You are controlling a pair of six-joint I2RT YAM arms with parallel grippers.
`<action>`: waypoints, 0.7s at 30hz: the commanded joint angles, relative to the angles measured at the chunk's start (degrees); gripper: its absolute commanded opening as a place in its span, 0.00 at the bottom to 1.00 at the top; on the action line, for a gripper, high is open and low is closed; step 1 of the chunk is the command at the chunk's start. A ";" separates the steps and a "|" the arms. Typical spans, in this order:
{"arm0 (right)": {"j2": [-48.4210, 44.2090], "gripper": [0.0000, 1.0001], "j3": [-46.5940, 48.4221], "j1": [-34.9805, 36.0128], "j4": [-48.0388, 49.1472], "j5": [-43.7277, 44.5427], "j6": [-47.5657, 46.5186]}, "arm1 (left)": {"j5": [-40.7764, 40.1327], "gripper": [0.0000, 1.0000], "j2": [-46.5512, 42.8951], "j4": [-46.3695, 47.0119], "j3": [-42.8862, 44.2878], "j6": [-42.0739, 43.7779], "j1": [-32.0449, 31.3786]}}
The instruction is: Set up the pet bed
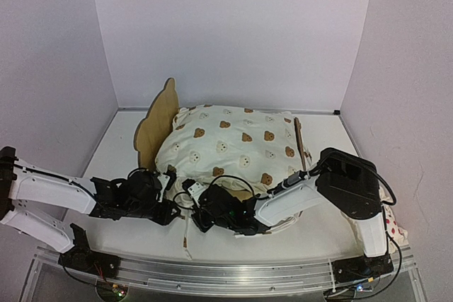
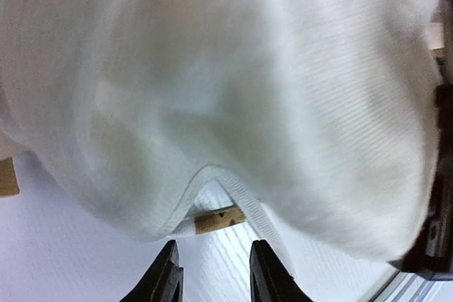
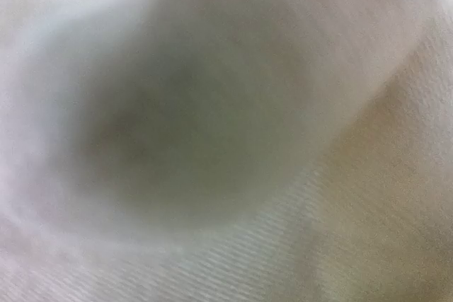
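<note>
One pet bed (image 1: 157, 126) stood mid-bench, its eared headboard to the left and one rail (image 1: 300, 143) showing at the right. One bear-print cushion (image 1: 233, 148) lay heaped over it, its near edge spilling past the frame. One dotted pillow (image 1: 391, 230) sat at the near right, beside the right arm's base. Both arms met at the cushion's near edge. The left jaws were spread and empty, just short of the cloth. The right jaws were lost against cloth, so I could not tell their state. Bare bench (image 1: 117, 153) lay to the left and near side.
</note>
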 commanded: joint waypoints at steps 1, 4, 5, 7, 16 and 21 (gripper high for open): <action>-0.36 0.07 1.19 -0.08 -2.05 2.11 0.23 | -2.97 0.33 1.22 -4.59 2.80 -2.53 -0.76; -1.46 0.09 0.34 -0.04 -2.70 3.25 -0.07 | -3.06 0.33 1.05 -4.52 2.33 -2.87 -0.97; -1.85 0.10 -0.05 -0.04 -2.79 3.66 -0.15 | -3.12 0.33 1.20 -4.55 2.36 -2.88 -0.95; -2.56 0.10 -0.81 -0.07 -2.91 4.14 -0.27 | -3.65 0.34 2.09 -4.83 2.68 -3.01 -0.99; -4.37 0.10 -3.05 -0.08 -2.99 4.10 0.71 | -7.37 0.38 6.63 -5.03 4.87 -4.22 -1.31; -4.71 0.10 -3.69 -0.03 -2.99 4.01 1.01 | -8.88 0.39 9.16 -5.06 6.05 -4.40 -1.34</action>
